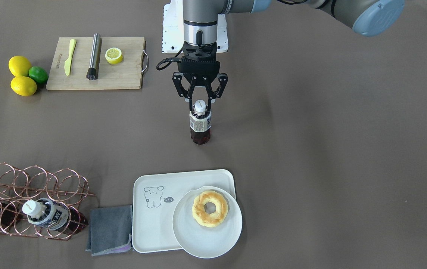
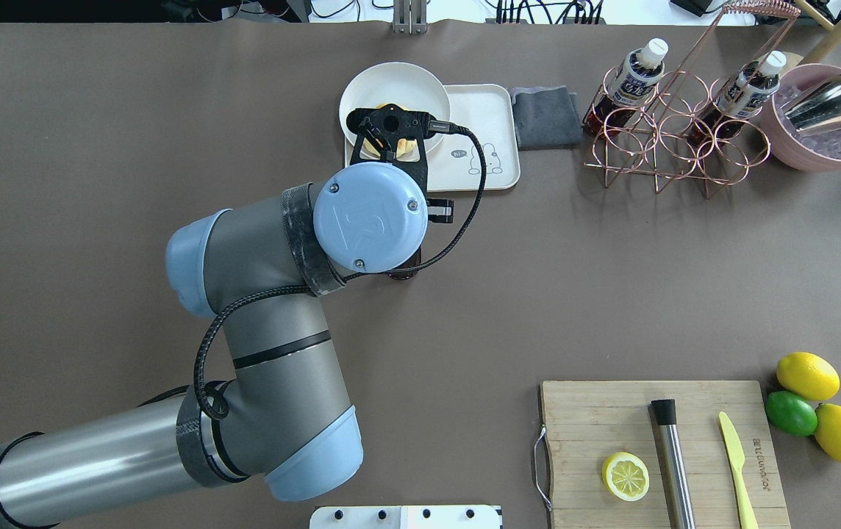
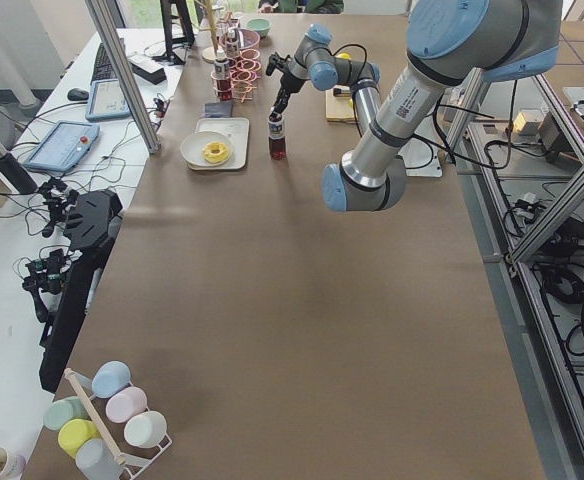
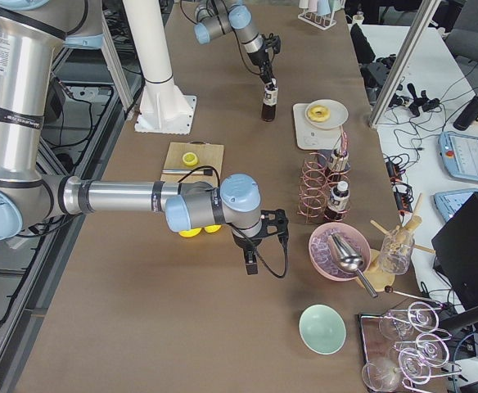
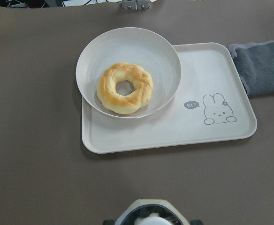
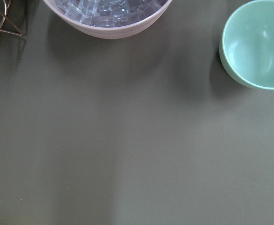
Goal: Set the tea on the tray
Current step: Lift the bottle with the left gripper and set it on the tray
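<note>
A tea bottle (image 1: 200, 124) with a white cap stands upright on the brown table, well short of the tray. My left gripper (image 1: 200, 108) comes down from above and is closing on its neck, just under the cap. The cap shows at the bottom of the left wrist view (image 5: 148, 218). The off-white tray (image 1: 153, 224) lies at the table's far edge and carries a round white plate (image 1: 206, 239) with a doughnut (image 1: 209, 208). The side by the drawn animal (image 5: 216, 110) is bare. My right gripper (image 4: 251, 260) hangs over the table near a pink bowl; it is wide open.
Two more tea bottles (image 2: 637, 73) (image 2: 748, 84) sit in a copper wire rack (image 2: 674, 125). A grey cloth (image 2: 545, 116) lies beside the tray. A pink ice bowl (image 2: 825, 139), a mint bowl (image 6: 256, 44), a cutting board (image 2: 656, 448), lemons and a lime (image 2: 792, 413) are to the right.
</note>
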